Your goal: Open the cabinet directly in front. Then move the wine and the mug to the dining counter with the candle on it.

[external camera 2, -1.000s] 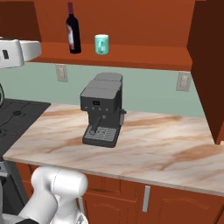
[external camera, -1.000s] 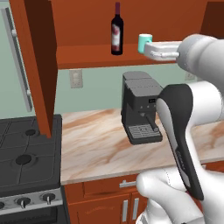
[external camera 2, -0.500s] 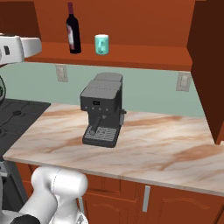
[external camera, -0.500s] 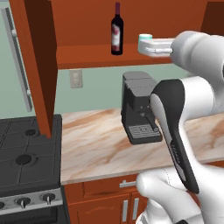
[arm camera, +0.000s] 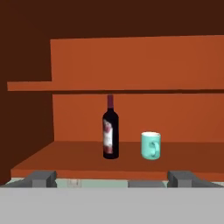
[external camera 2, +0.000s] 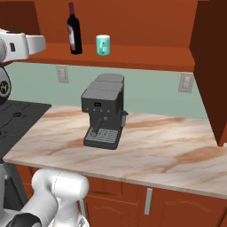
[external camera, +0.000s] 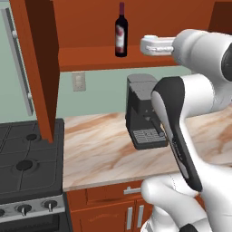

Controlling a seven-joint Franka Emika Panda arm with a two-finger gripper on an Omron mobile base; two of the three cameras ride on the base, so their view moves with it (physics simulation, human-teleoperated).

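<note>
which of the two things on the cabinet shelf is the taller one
The wine: a dark bottle with a red neck, standing left of the short teal mug in the hand view.

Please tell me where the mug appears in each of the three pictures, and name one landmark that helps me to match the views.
Left base view: hidden behind the arm; I cannot find it.
Right base view: mug at top centre-left, on the cabinet floor, right of the wine.
Hand view: mug right of centre, again right of the wine.
Shared landmark: the wine, upper centre in the left base view.
</note>
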